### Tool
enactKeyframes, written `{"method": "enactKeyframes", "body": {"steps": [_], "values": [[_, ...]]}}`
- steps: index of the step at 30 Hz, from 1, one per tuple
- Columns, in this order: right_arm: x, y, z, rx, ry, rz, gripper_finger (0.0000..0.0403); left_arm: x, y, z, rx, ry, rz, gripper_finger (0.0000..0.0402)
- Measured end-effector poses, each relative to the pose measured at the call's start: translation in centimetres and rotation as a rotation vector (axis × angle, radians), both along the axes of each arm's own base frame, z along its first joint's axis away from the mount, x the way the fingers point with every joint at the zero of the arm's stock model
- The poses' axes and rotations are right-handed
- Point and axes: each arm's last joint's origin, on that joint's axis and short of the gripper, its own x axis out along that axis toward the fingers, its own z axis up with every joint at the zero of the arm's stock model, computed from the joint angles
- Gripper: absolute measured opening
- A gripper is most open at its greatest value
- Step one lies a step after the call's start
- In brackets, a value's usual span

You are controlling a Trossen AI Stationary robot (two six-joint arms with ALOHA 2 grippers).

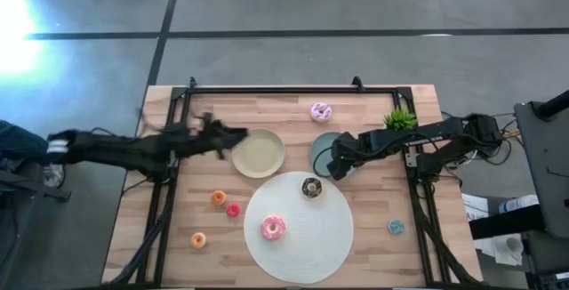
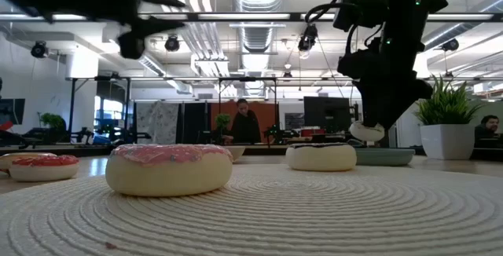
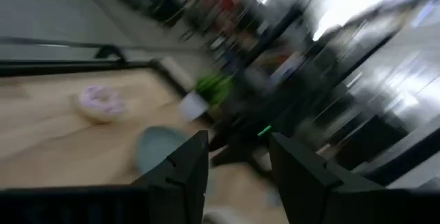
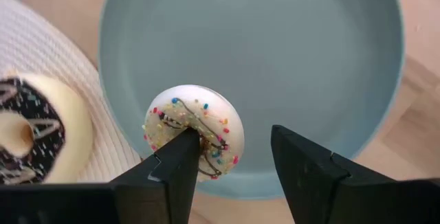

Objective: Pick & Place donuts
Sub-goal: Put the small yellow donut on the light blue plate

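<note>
My right gripper (image 1: 340, 162) is open over the teal plate (image 1: 322, 148). A cream mini donut (image 4: 194, 131) with sprinkles sits at one fingertip, above the plate (image 2: 366, 132). My left gripper (image 1: 236, 134) is open and empty above the left rim of the beige plate (image 1: 260, 154). A chocolate donut (image 1: 311, 187) and a bright pink donut (image 1: 273, 228) lie on the white mat (image 1: 298, 237). A pale pink-white donut (image 1: 320, 111) lies on the wood at the far side. Two orange minis (image 1: 218, 198) (image 1: 197, 239), a red-pink mini (image 1: 233, 209) and a blue mini (image 1: 396, 227) lie on the table. My right gripper points down. One fingertip (image 4: 180, 157) lies over the middle of the cream mini donut (image 4: 199, 124), and the other finger stands well apart from it. The donut is clear of the teal plate. Whether the finger touches the donut I cannot tell.
A small potted plant (image 1: 400, 119) stands at the far right, just behind my right arm. A black frame rail (image 1: 267, 91) runs along the far edge and down both sides. People and office furniture show beyond the table in the low view.
</note>
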Motion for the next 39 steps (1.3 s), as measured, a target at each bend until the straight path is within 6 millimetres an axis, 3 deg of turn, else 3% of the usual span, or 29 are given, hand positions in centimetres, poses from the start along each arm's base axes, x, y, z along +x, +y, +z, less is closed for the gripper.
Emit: {"method": "enactKeyframes", "body": {"steps": [5,12,18,22,26,30,35,39], "values": [[0.0,-0.6,0.0,0.098,-0.020,-0.096,0.0171,5.9,0.4,0.0,0.201,0.171,-0.051,0.0129],[0.0,-1.6,0.0,0.215,-0.061,-0.206,0.0171,13.1,0.4,-2.5,0.301,0.316,-0.229,0.0129],[0.0,-2.7,0.1,0.283,-0.095,-0.267,0.0171,16.9,0.4,-4.1,0.314,0.339,-0.263,0.0129],[0.3,-3.4,0.2,0.295,-0.142,-0.283,0.0171,19.9,0.1,-4.1,0.293,0.251,-0.315,0.0129],[0.2,-3.4,0.4,0.296,-0.155,-0.274,0.0171,22.6,0.1,-6.5,0.213,0.297,-0.323,0.0129],[0.1,-3.4,0.6,0.294,-0.162,-0.267,0.0171,25.0,0.4,-7.2,0.192,0.269,-0.320,0.0129],[-0.1,-3.3,0.6,0.291,-0.154,-0.249,0.0171,26.8,0.3,-8.7,0.167,0.308,-0.335,0.0129],[-0.2,-3.3,0.6,0.285,-0.149,-0.219,0.0171,27.1,0.3,-8.9,0.171,0.346,-0.338,0.0128]]}}
